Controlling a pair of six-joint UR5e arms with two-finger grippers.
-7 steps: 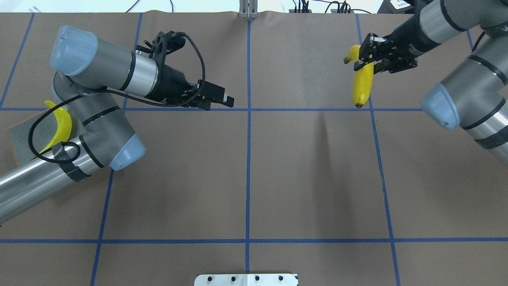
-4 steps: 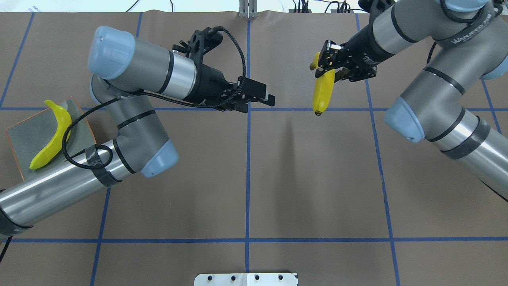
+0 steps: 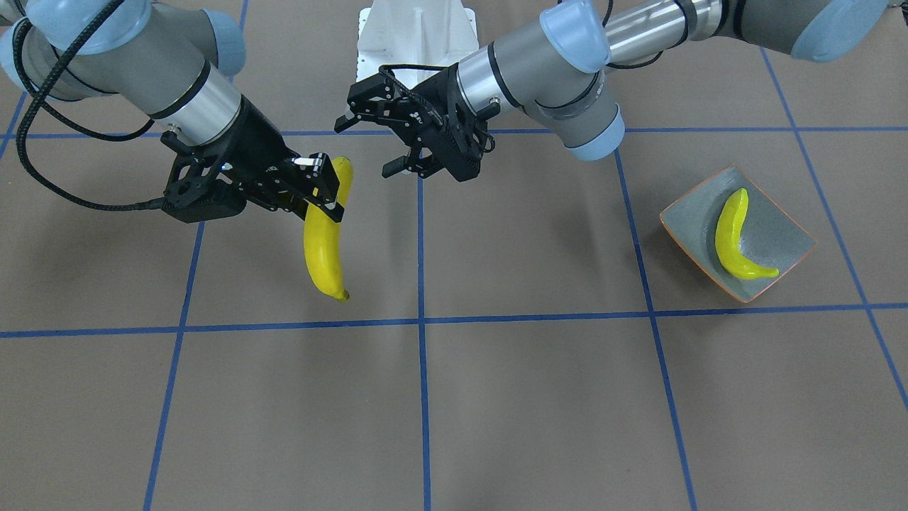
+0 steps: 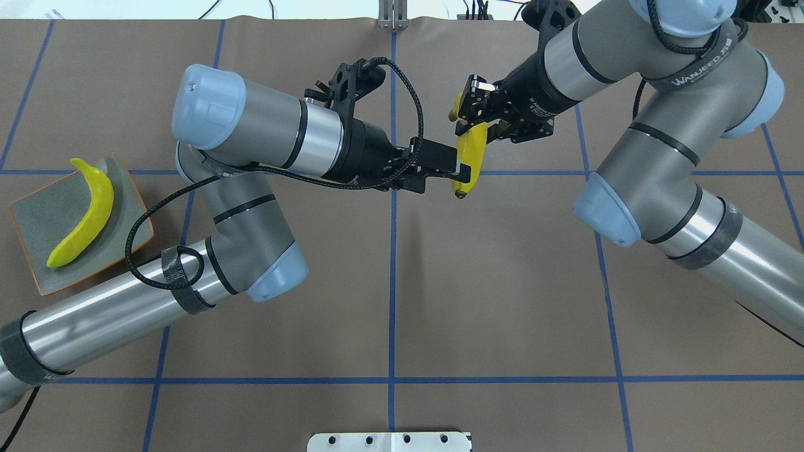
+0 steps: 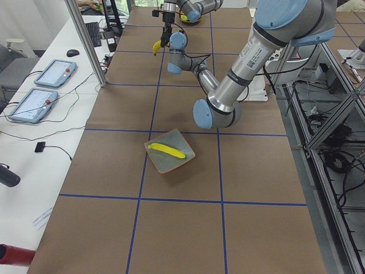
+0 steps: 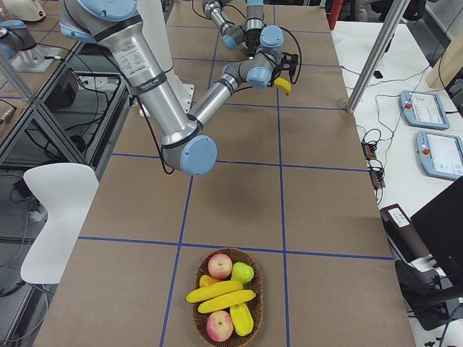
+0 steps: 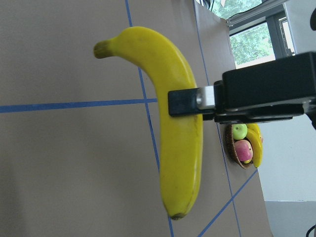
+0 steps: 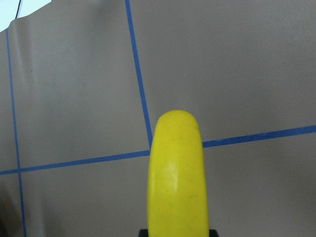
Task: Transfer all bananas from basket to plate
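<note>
- the right jaws are clamped on the held banana (image 4: pixel 472 157), gripping it about a third of the way down from the stem.
- the held banana hangs clear of the bench (image 4: pixel 502 301), stem end up and dark tip down, over the far half of the bench, just right of the centre blue tape line (image 4: pixel 392 282).
- in the right wrist view the held banana fills the lower middle, its rounded back towards the camera.
- the left jaws are apart and hold nothing.
- the left jaws point at the held banana from its left. in the overhead view their tips overlap its lower part, but the front-facing view shows a gap, so they are just beside it and not touching.
- the left wrist view shows the held banana full length straight ahead, with 1 black finger of the right jaws across its upper part.
- the left arm (image 4: pixel 270 135) reaches in from the near left and the right arm (image 4: pixel 653 157) from the right, so they meet near the centre line.
- the plate (image 4: pixel 38 220) sits on the left side of the bench, well apart from both jaws.
- a second banana (image 4: pixel 85 220) lies across the plate, curved, 1 tip at the far rim.
- the basket (image 6: pixel 255 260) stands at the right end of the bench, well apart from the arms. it holds more yellow bananas with 2 red apples and 1 green apple.
</note>
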